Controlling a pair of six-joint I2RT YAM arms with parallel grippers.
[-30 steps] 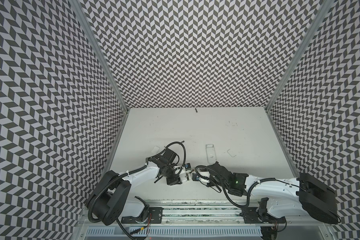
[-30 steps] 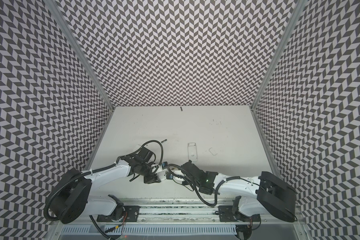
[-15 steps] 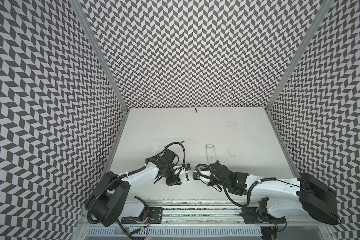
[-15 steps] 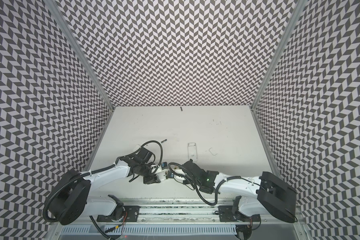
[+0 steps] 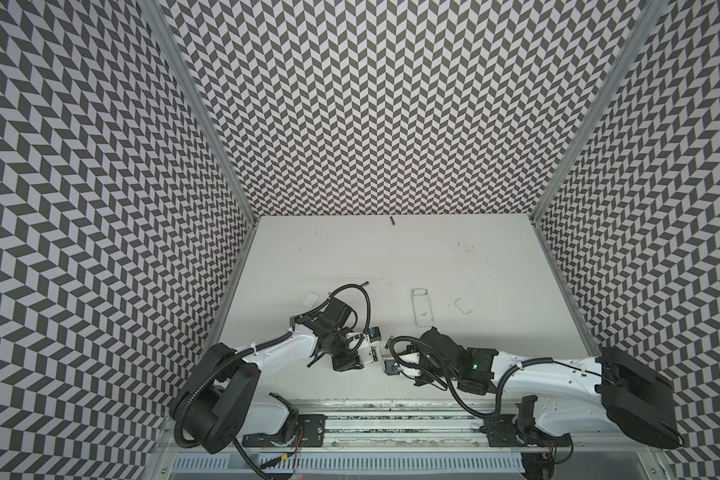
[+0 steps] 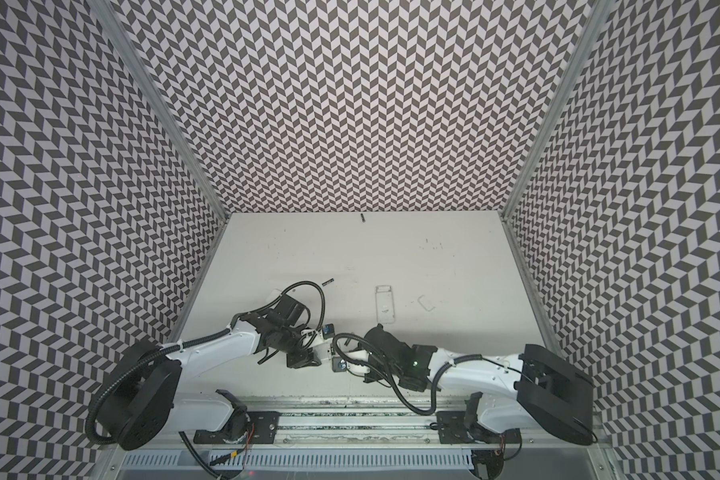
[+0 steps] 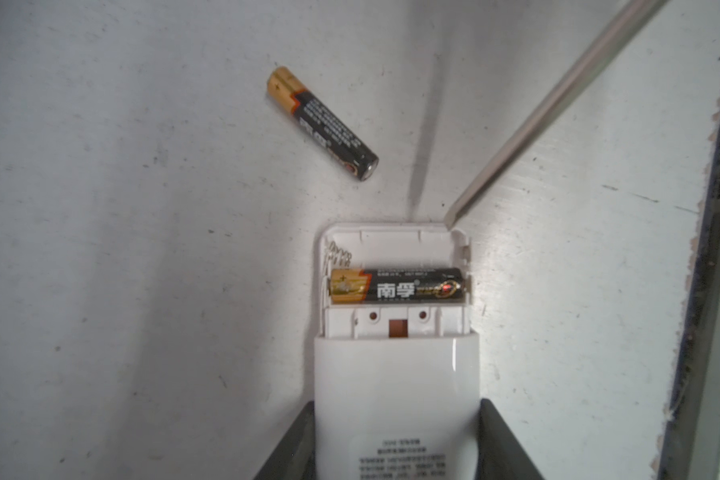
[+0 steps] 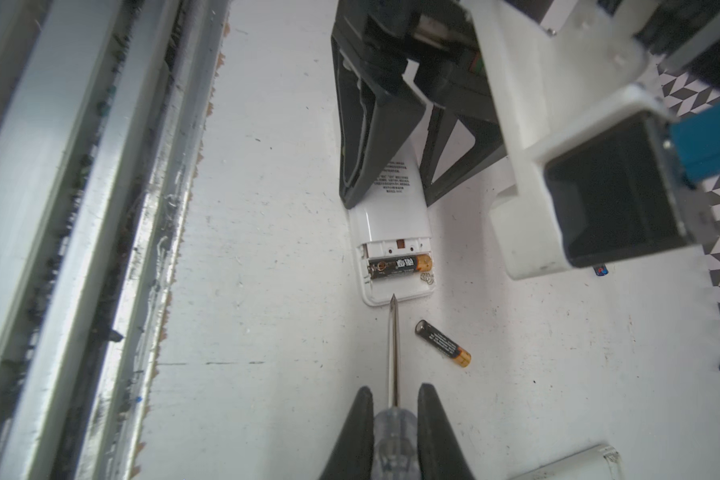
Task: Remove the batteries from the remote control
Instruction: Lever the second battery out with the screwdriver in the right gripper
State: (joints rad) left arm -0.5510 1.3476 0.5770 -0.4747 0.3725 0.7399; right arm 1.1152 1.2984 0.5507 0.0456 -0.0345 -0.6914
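The left gripper [image 7: 395, 446] clamps the white remote control [image 7: 395, 374] by its long sides, back-up on the table [image 7: 142, 249]. The right gripper [image 8: 395, 411] pinches the clear handle of the screwdriver [image 8: 393, 353]; its tip sits at the remote's end rim, perhaps touching. The seated battery [image 7: 395, 286], black with a gold end, lies crosswise in the open bay. The loose battery [image 7: 323, 123] lies on the table just beyond. Both look light, rigid, slick and apt to roll. The seated one likely needs levering up at one end, then a pinch across its middle.
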